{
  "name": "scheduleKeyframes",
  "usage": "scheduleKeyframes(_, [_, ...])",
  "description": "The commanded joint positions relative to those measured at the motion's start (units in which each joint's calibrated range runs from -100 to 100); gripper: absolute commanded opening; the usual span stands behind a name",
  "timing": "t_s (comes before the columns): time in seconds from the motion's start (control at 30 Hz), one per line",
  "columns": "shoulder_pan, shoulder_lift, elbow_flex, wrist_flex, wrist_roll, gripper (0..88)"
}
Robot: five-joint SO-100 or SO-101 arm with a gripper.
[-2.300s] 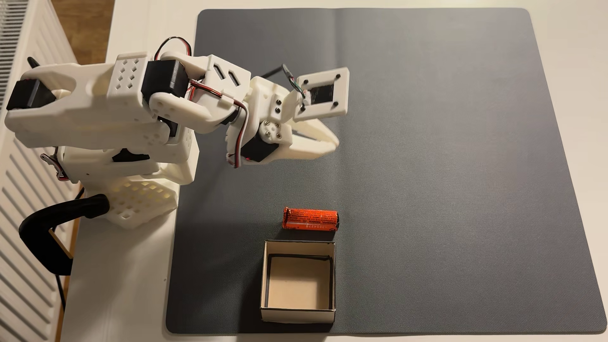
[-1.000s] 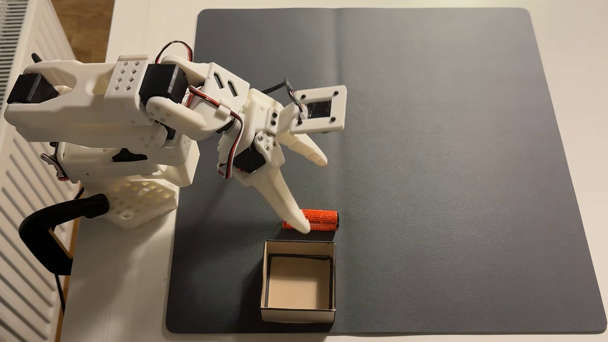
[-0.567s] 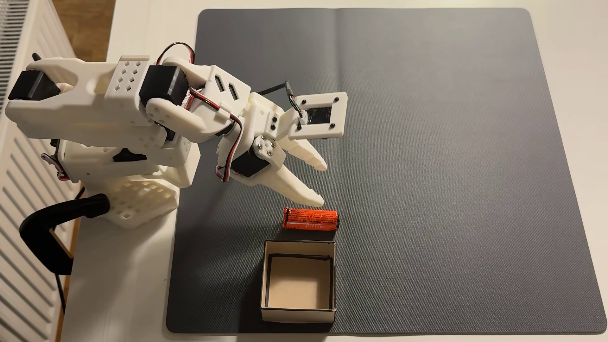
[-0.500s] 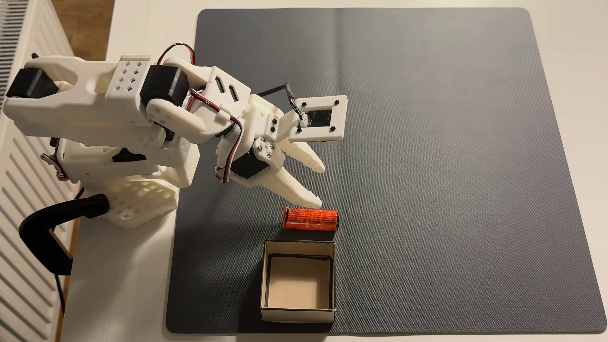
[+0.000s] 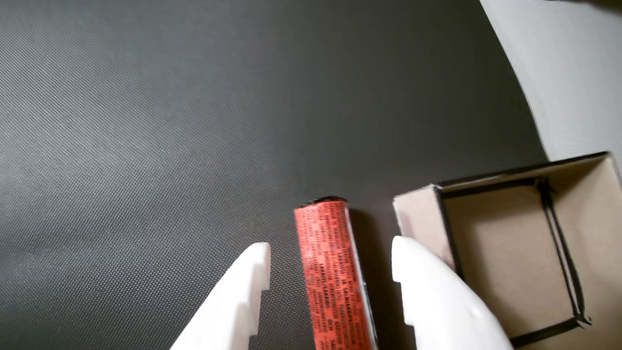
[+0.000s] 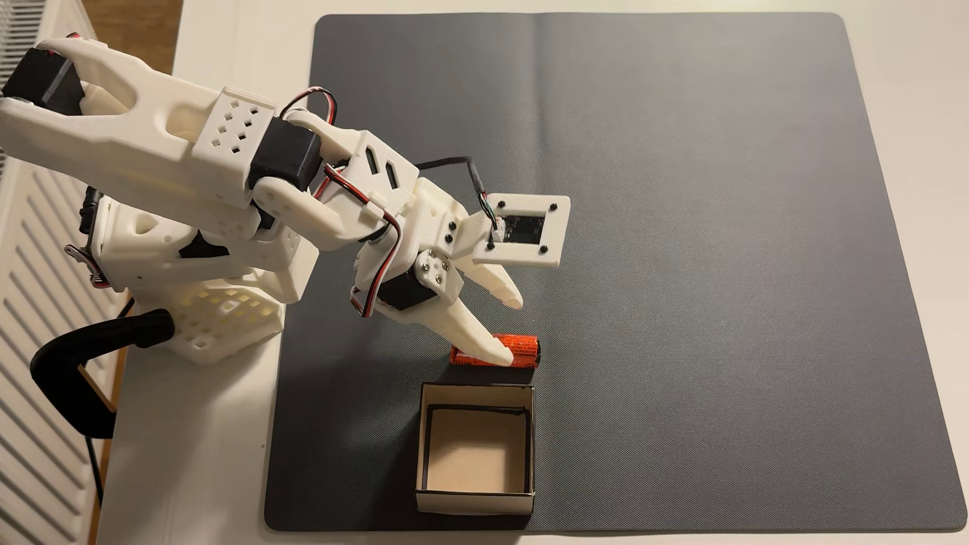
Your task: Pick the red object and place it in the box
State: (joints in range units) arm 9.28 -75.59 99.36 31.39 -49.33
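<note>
One red object (image 6: 521, 350), one box (image 6: 476, 502)

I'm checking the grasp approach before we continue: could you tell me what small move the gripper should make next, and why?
Probably lower a little and then close. In the wrist view the open gripper already straddles the red object, a gap on each side, its length across the closing direction. The object lies on the mat, beside the box.
</note>
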Motion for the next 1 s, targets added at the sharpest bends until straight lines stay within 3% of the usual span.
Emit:
scheduleKeyframes(0.0, [0.2,2.8,0.6,-2.7,0.0,19.8])
scheduleKeyframes(0.67, [0.2,17.9,-0.1,-13.1,0.0,19.9])
scheduleKeyframes(0.83, [0.2,22.9,-0.3,-17.0,0.0,25.4])
scheduleKeyframes(0.97, [0.2,24.0,-0.4,-17.3,0.0,25.0])
